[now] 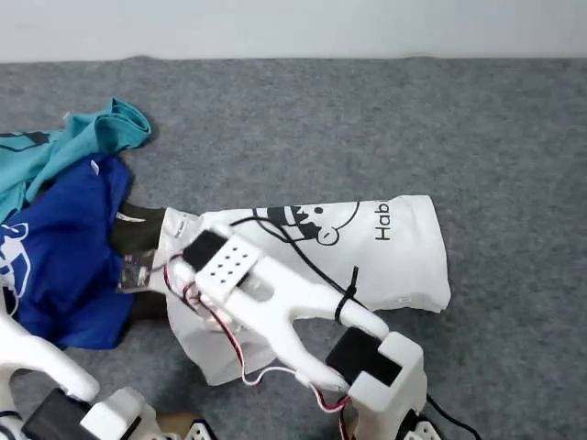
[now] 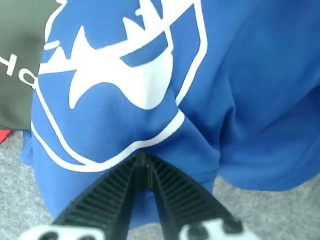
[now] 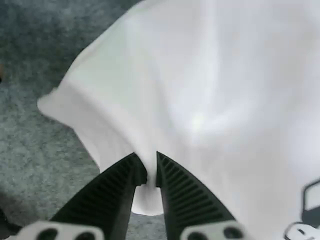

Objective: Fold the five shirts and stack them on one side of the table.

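Note:
A white shirt (image 1: 367, 252) with black print lies partly folded across the middle of the grey table. My right gripper (image 3: 146, 172) is shut on a pinched fold of the white shirt (image 3: 200, 90) near its edge. The right arm (image 1: 275, 298) stretches over the shirt's near left part. A blue shirt (image 1: 64, 261) with a white print lies crumpled at the left. My left gripper (image 2: 143, 162) is shut and empty over the blue shirt (image 2: 240, 100), just below the white print (image 2: 120, 65).
A teal shirt (image 1: 78, 137) lies bunched at the far left, above the blue one. A dark shirt (image 1: 138, 229) sits between the blue and white shirts, its dark cloth (image 2: 15, 60) beside the blue one. Bare grey carpet (image 1: 367, 119) covers the back and right.

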Robot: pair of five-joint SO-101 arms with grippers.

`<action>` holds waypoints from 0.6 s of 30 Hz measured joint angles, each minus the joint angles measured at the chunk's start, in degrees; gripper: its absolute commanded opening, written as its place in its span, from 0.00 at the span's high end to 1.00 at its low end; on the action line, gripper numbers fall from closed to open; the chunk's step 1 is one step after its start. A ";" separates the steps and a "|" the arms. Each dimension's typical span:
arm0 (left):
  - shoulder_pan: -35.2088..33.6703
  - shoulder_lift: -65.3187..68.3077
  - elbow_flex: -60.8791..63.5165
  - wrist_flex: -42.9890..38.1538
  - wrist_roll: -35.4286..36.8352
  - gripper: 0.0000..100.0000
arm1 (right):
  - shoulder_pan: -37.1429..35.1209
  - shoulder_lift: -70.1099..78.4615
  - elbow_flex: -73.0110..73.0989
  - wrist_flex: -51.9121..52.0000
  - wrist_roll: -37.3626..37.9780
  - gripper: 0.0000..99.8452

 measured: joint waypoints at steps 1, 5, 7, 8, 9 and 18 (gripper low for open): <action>0.00 0.00 0.00 0.00 0.00 0.99 | 0.44 0.00 -0.44 0.09 0.00 0.99; 0.00 0.00 0.00 0.00 0.00 0.99 | 1.05 0.00 -0.70 0.26 0.00 0.99; 0.00 0.00 0.00 0.00 0.00 0.99 | 1.05 0.00 -0.70 0.26 0.00 0.99; 0.00 0.00 0.00 0.00 0.00 0.99 | 1.05 0.00 -0.70 0.26 0.00 0.99; 0.00 0.00 0.00 0.00 0.00 0.99 | 1.05 0.00 -0.70 0.26 0.00 0.99; 0.00 0.00 0.00 0.00 0.00 0.99 | 1.05 0.00 -0.70 1.32 0.00 0.93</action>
